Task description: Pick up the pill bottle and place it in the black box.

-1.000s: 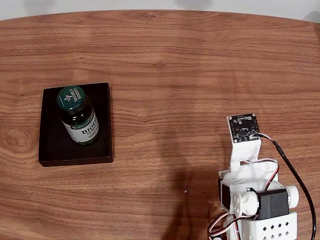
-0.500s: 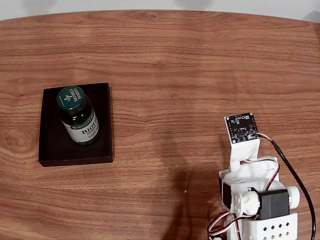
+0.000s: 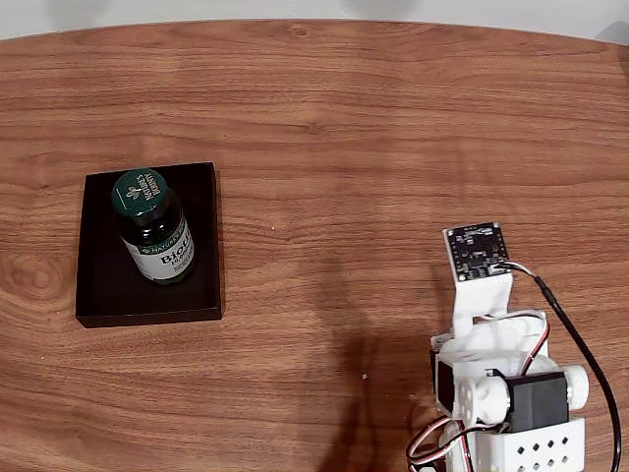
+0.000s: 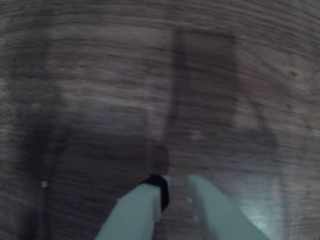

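Observation:
The pill bottle (image 3: pixel 152 224), amber-brown with a green leaf-logo cap and a white-and-green label, stands inside the black box (image 3: pixel 98 285) at the left of the fixed view. The arm (image 3: pixel 491 379) is folded at the lower right, far from the box, with its wrist camera board (image 3: pixel 477 251) facing up. In the blurred wrist view my gripper (image 4: pixel 176 184) hangs over bare wood. Its two pale fingers (image 4: pixel 145 205) are nearly together with only a narrow gap, and nothing is between them.
The wooden table (image 3: pixel 344 147) stretches wide between the box and the arm. Its far edge curves along the top of the fixed view. The arm's white base (image 3: pixel 521 447) sits at the bottom right corner.
The wrist camera board wobbled a few pixels left and back. The bottle and the box have not moved.

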Robot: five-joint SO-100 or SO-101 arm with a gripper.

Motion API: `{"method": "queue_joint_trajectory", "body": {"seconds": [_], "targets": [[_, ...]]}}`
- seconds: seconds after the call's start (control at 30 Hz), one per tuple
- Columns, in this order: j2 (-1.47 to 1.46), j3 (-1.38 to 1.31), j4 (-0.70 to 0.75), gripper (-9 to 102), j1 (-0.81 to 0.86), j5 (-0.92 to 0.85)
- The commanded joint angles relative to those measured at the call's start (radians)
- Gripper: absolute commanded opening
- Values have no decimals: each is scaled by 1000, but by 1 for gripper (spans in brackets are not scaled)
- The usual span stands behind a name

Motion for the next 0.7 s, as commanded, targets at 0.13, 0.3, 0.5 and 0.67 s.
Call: {"method": "queue_joint_trajectory", "body": {"seconds": [0.13, 0.3, 0.5, 0.67], "targets": [[-6, -11, 135, 0, -6, -252], [-6, -11, 135, 0, -6, -253], [-6, -11, 135, 0, -6, -253], [-6, -11, 135, 0, -6, -253]]}}
